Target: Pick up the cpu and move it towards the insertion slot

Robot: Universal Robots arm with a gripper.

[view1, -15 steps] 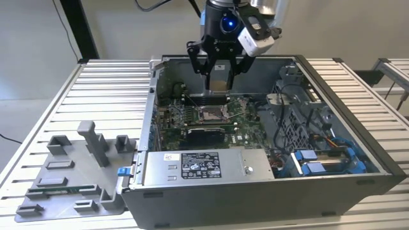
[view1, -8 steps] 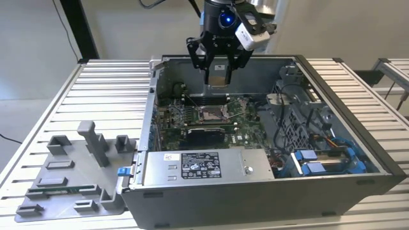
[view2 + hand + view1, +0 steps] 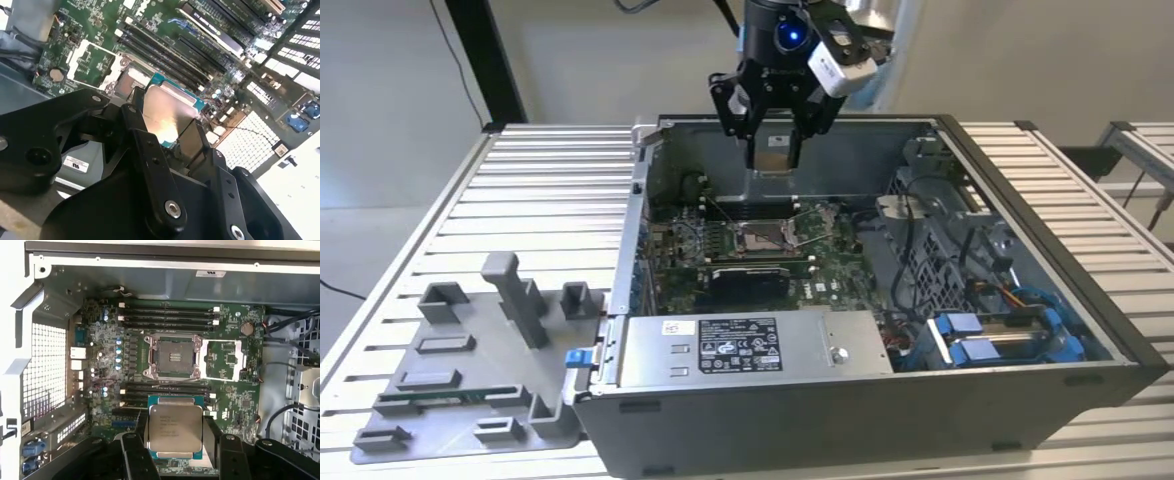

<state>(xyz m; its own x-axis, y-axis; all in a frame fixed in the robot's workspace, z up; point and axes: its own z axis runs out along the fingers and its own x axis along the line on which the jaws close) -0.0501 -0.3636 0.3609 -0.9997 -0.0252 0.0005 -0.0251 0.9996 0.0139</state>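
Fingers (image 3: 212, 437) are clamped on the cpu (image 3: 176, 428), one black pad on each side edge, and the chip sits square between them with its silvery top face toward the first wrist view. In the second wrist view the same plate (image 3: 167, 114) glints between the two finger links, teal rim showing along its far edge. So the pick is done: the chip is off any surface and riding in the gripper (image 3: 775, 148), which in the exterior view hangs in front of the rear wall of the computer case (image 3: 881, 380), clear over the board.

What's left is the travel. The insertion slot (image 3: 173, 356) lies out beyond the fingertips, its silver frame standing open around the brownish contact centre, with the flipped-back load plate (image 3: 223, 359) just beside it. In the exterior view the socket (image 3: 763, 238) sits below and ahead of the held chip, well apart in height, so I judge the move as started but not closed.

Room looks decent. Straight under the fingers run dark memory slots (image 3: 167, 390), low and flat, nothing tall between chip and socket. Farther out the edges tighten: the case's back wall (image 3: 150, 282) beyond the socket, the perforated side panel (image 3: 47, 365) on one flank, cables and a drive cage (image 3: 961, 250) on the other. The grey plastic tray (image 3: 467, 370) rests outside the case on the slatted table (image 3: 547, 190), well away from the fingers
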